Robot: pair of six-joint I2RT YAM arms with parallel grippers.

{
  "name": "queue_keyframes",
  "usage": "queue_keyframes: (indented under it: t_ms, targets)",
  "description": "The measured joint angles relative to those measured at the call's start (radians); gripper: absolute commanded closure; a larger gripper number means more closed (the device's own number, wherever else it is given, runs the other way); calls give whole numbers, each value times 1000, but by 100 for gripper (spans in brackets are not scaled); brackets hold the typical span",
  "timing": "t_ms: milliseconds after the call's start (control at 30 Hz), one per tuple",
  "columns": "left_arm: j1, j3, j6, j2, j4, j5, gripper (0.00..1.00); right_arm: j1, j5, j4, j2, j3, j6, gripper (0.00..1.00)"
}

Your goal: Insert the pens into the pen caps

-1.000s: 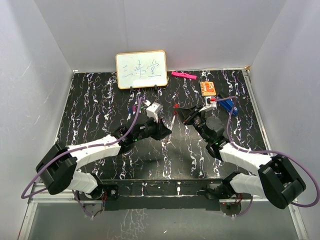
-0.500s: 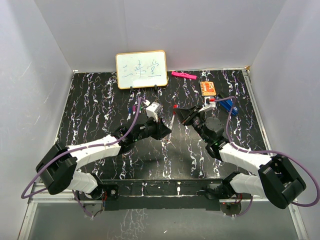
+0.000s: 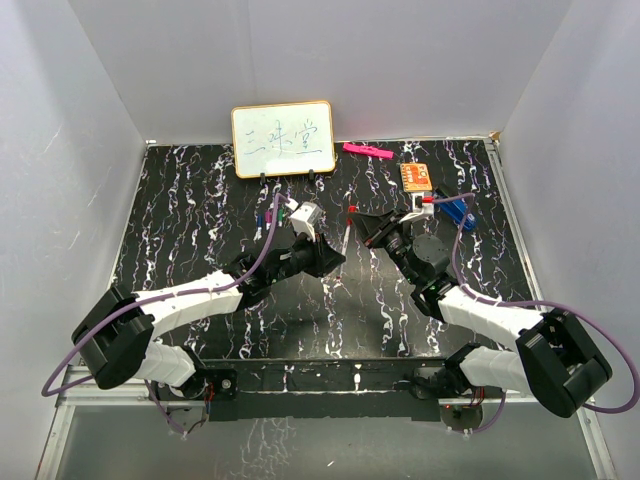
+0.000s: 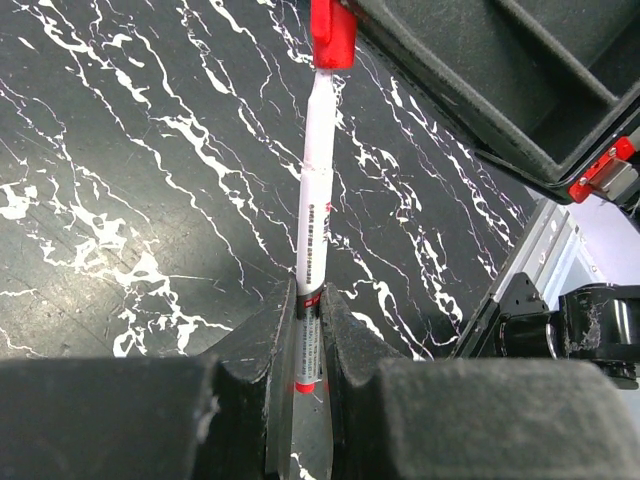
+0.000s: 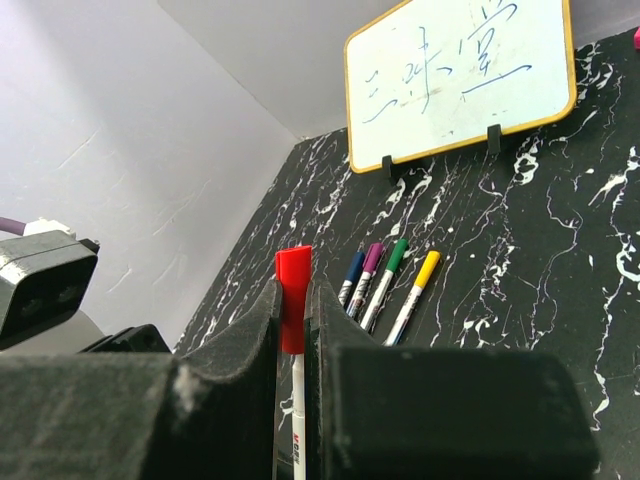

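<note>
A thin white pen [image 4: 310, 215] with a red end is clamped between the fingers of my left gripper [image 4: 308, 312], which is shut on it. Its front end sits inside the red pen cap [image 5: 293, 296], and the narrow neck [image 5: 298, 395] shows below the cap. My right gripper [image 5: 293, 312] is shut on that cap. In the top view both grippers meet mid-table, left gripper [image 3: 335, 256] and right gripper [image 3: 361, 224], with the pen [image 3: 345, 236] slanting between them and the red cap [image 3: 352, 210] at its upper end.
Several capped pens lie side by side on the marbled black table: blue [image 5: 350, 273], purple [image 5: 371, 263], green [image 5: 396, 256], yellow [image 5: 426, 268]. A whiteboard [image 3: 283, 138] stands at the back, with a pink bar [image 3: 366, 151], an orange board [image 3: 416, 176] and a blue clip-like object [image 3: 458, 210] to its right.
Very little: the left gripper and its pen have crept slightly toward the red cap. Both grips stay shut.
</note>
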Motion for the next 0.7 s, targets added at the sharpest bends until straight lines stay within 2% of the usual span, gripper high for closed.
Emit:
queue_keyframes:
  t_ms: [700]
  targets:
    - [-1, 6, -6, -1, -5, -2, 100, 0, 12, 15, 19, 3, -14, 100]
